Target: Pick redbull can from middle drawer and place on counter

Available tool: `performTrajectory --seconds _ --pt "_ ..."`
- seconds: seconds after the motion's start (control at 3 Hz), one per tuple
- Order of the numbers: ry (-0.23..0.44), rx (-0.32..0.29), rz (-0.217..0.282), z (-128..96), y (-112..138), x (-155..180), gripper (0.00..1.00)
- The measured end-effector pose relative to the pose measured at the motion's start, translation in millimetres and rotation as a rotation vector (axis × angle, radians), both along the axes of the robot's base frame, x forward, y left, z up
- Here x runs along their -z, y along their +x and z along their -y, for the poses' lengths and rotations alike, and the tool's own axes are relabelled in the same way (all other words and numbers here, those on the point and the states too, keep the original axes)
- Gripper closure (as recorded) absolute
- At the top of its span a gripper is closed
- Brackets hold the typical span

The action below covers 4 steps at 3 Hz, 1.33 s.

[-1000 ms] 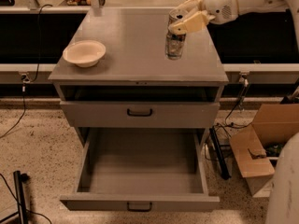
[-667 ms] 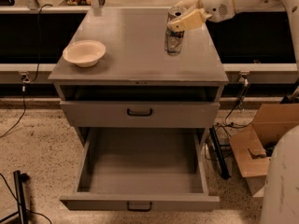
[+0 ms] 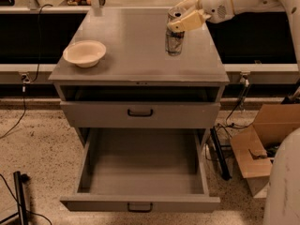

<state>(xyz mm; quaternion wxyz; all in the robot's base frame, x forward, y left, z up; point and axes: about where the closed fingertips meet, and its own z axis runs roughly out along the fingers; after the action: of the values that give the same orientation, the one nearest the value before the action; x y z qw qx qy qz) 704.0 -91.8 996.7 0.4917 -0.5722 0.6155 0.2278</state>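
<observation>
Camera view is showing gripper [image 3: 172, 18] closed on top of redbull can [image 3: 174, 43], held above counter [image 3: 131, 55] nr right side; skewed release risking tip-over & roll-off.

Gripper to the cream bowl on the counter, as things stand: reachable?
Probably yes. The gripper sits at the top of the redbull can, above the right of the counter; the bowl stands apart to the left, with only bare counter between and nothing above it.
</observation>
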Motion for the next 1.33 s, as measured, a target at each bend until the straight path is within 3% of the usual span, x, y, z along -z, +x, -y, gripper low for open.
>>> performTrajectory --seconds 0.33,0.67,1.33 --pt "-0.016 0.055 0.006 6 7 7 1.0" --pt "-0.011 0.109 -0.032 12 20 26 1.0" --pt "0.002 0.165 -0.139 18 34 63 0.59"
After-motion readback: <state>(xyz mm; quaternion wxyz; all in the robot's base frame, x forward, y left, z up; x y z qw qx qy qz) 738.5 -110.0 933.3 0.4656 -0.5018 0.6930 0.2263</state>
